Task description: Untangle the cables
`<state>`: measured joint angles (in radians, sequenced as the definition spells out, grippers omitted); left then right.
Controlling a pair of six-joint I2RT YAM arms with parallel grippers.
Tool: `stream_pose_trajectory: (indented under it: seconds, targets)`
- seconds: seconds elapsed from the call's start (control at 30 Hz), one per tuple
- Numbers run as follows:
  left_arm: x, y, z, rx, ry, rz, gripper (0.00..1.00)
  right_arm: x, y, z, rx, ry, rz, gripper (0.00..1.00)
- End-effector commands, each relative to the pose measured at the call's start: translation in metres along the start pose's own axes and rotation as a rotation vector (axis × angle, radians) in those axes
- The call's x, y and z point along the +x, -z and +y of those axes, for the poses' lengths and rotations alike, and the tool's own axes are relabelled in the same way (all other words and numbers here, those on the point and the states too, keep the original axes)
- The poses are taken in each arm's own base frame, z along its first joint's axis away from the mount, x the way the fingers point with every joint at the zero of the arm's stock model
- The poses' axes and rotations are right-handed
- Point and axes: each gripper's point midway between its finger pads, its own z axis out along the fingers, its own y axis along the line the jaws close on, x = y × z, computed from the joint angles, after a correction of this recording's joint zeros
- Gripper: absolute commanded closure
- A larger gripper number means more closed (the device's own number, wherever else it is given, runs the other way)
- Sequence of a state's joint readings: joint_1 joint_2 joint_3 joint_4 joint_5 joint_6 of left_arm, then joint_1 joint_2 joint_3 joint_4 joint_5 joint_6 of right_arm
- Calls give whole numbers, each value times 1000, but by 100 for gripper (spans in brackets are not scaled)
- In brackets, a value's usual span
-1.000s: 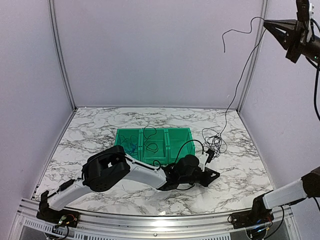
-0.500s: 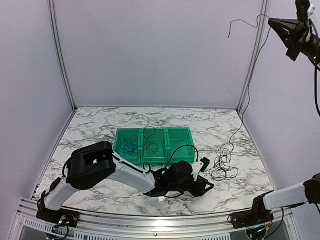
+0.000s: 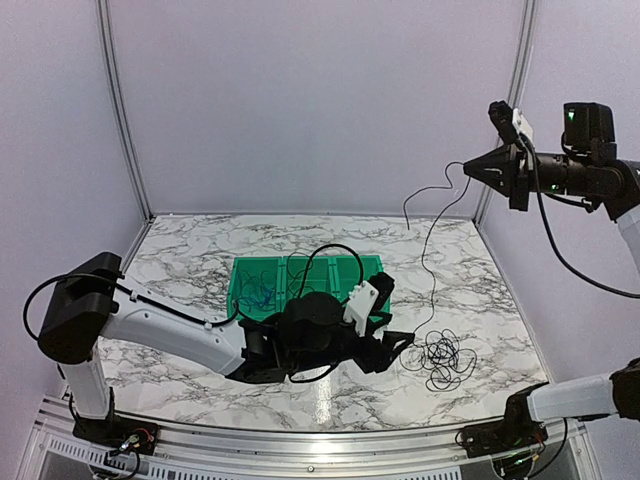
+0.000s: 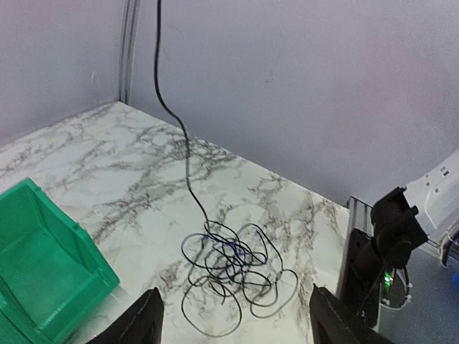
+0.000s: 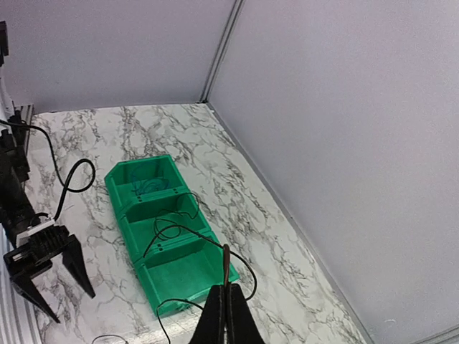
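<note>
The marble counter point(image 3: 190, 255) carries a green three-part bin point(image 3: 340, 262) near its middle, with a thin blue cord point(image 3: 262, 293) coiled in the bin's 9 o'clock compartment. The cables point(image 3: 440, 357), thin and black, lie in a loose heap of small overlapping loops on the counter at 4 o'clock of the bin. One strand runs near upright toward 12 o'clock to the right jaws, pinched tight on it high above the 2 o'clock corner. The left jaws stand wide and empty, low at 9 o'clock of the heap, just short of it.
</note>
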<state>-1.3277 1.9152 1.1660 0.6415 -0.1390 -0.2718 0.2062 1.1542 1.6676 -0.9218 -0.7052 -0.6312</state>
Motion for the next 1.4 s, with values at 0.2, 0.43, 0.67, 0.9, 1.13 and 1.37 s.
stream_pose_trajectory:
  seconds: [0.2,0.43,0.67,0.9,1.13,1.37]
  targets:
    - [-86,-14,44,-325,-105,-220,15,-5,-3,42,-242,-114,-123,100]
    - [-99,-42,55,-291,-54,-248,33,1,-9,47,-272,-125,-116,100]
    - [-97,-45,41,-144,-29,-219,77,31,-28,34,-207,-175,-51,100]
    - [-91,-23,24,-67,-36,-195,100,87,-64,0,-41,-240,54,100]
    - [-83,-7,16,-10,2,-164,100,143,-85,3,-13,-283,152,93]
    - [-98,10,25,-53,34,-182,100,213,-84,55,-168,-235,327,41]
